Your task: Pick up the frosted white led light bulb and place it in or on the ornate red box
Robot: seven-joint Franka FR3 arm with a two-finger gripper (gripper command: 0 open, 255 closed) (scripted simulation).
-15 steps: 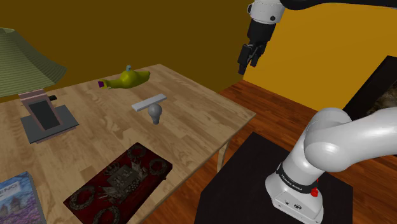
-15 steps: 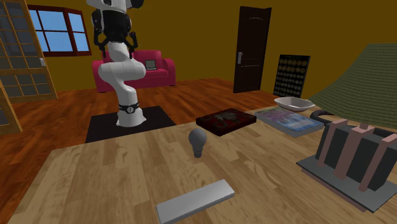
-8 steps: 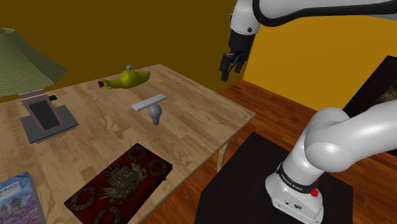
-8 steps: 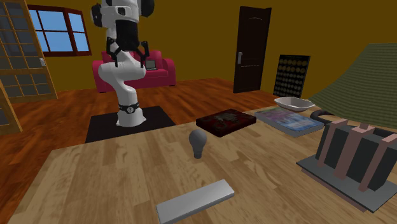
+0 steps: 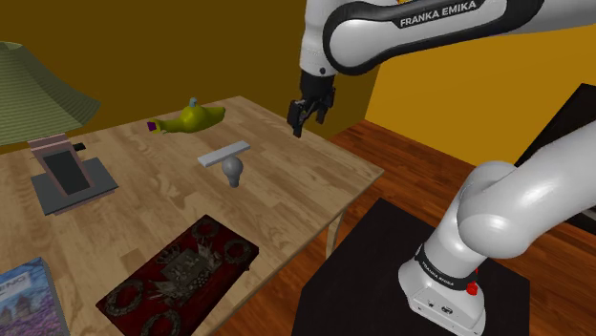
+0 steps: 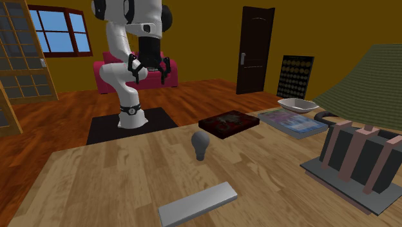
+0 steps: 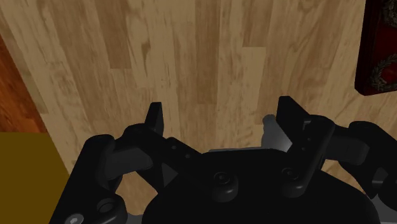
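Upper centre of the shoulder view, the black gripper (image 5: 299, 122), fingers spread and empty, hangs above the wooden table (image 5: 306, 181), likely poised to descend on the grey light bulb (image 5: 232, 170) lying mid-table, well apart from the ornate red box (image 5: 181, 272) at lower left.

Light is even and moderate. The wooden table (image 5: 287, 162) carries hardly any cast shadows. The white arm (image 5: 497, 215) shades softly toward its underside; the black gripper (image 7: 221, 109) takes almost no highlight. A far window (image 6: 61, 32) glows blue.
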